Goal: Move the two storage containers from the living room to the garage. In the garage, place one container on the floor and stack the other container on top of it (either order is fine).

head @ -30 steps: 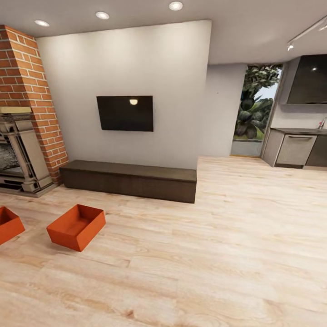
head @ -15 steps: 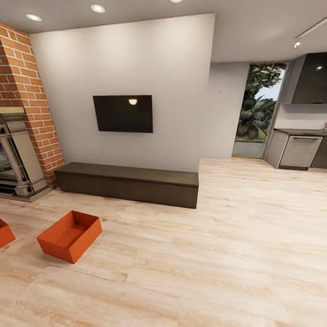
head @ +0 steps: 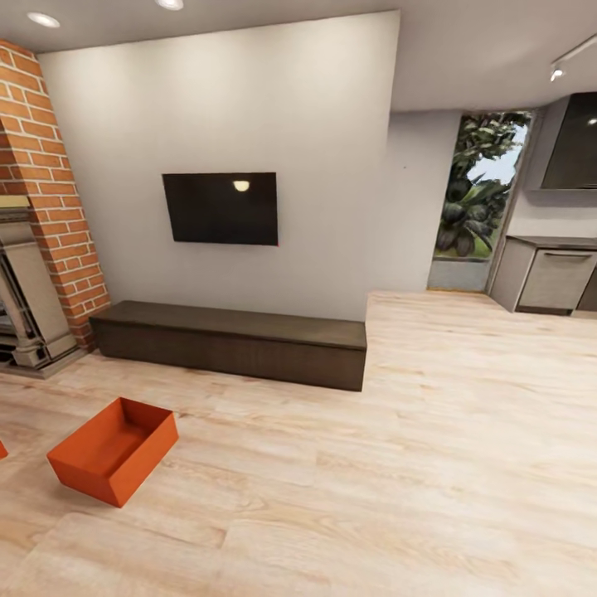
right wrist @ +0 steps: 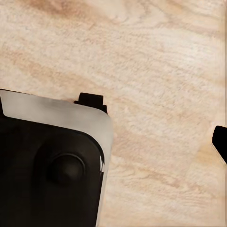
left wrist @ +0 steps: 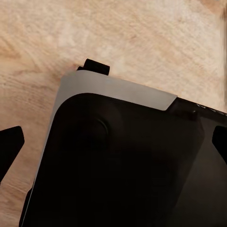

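Storage container (head: pixel 114 449) is seen on the living room wood floor (head: pixel 398 464), near the fireplace (head: pixel 25 307). Thin rigid walls suggest a light, stiff bin, best taken by opposite rims. Both grippers are open and empty; fingertips are barely visible at the wrist views' edges.

Ahead and right: bare wood-plank flooring (head: pixel 431 464), room for me to pass | near left: one orange storage container (head: pixel 112 449) on the planks (open top) | far: low dark bench (head: pixel 232 342) along the wall (head: pixel 249 108) blocks my way | far left: brick fireplace (head: pixel 37 207) | far right: kitchen cabinets (head: pixel 551 278).
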Motion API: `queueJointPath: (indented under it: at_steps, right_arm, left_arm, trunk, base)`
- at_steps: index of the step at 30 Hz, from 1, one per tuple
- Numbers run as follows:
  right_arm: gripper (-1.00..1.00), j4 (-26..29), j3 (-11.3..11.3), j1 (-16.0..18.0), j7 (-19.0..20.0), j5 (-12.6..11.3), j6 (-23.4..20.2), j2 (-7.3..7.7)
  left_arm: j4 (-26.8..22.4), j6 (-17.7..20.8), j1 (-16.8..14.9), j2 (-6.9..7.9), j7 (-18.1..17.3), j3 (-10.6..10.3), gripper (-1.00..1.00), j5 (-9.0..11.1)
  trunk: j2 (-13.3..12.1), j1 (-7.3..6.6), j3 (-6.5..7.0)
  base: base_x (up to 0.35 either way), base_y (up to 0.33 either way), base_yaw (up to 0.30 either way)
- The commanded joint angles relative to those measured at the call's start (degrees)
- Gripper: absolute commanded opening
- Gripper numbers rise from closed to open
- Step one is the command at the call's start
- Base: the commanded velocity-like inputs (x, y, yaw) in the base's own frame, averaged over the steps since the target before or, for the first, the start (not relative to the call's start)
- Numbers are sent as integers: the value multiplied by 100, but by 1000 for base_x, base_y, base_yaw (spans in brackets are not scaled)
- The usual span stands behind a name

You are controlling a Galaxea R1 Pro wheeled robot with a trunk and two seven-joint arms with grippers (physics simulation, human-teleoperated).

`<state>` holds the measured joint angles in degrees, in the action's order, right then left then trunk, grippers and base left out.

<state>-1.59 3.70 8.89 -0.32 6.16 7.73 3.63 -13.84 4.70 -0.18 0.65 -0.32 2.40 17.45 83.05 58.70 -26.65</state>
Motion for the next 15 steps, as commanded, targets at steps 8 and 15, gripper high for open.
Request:
queueJointPath:
  at_steps: [8,15]
  right_arm:
    - [100,-17,36,8,-2,33,27,17]
    - [100,-17,43,8,-2,28,26,24]
  left_arm:
    - [-13,39,0,1,-3,24,100,28]
    - [-13,34,0,3,-3,24,100,30]
  trunk:
    - [3,3,-6]
    - [3,3,-6]
  base:
    - [326,0,0]
    - [326,0,0]
